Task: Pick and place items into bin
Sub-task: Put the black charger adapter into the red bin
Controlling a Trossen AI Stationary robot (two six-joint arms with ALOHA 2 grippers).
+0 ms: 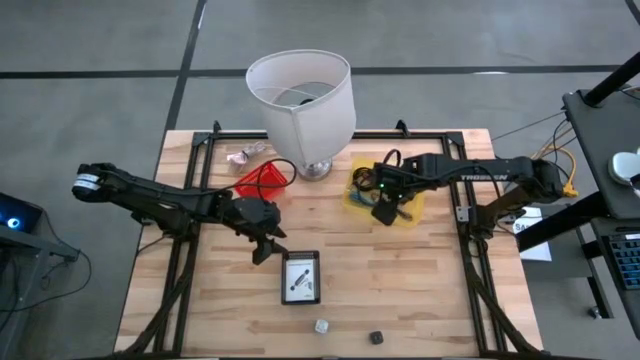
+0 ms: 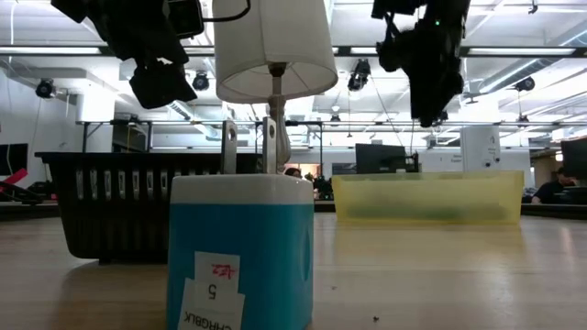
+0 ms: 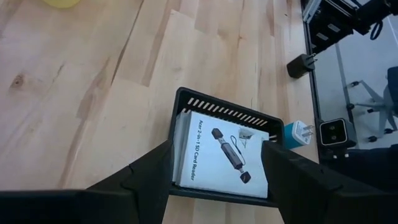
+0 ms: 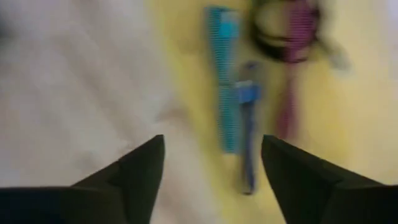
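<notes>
Two tools spread and empty, left tool above black bin, right tool over blurred yellow tray

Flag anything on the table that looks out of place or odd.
The big white lamp stands upright on its base at the table's far edge, an odd thing among the small loose items. Two small cubes lie stray at the near edge.

Pale planked wood table, matt; translucent yellow plastic bin; slatted black plastic tray.
</notes>
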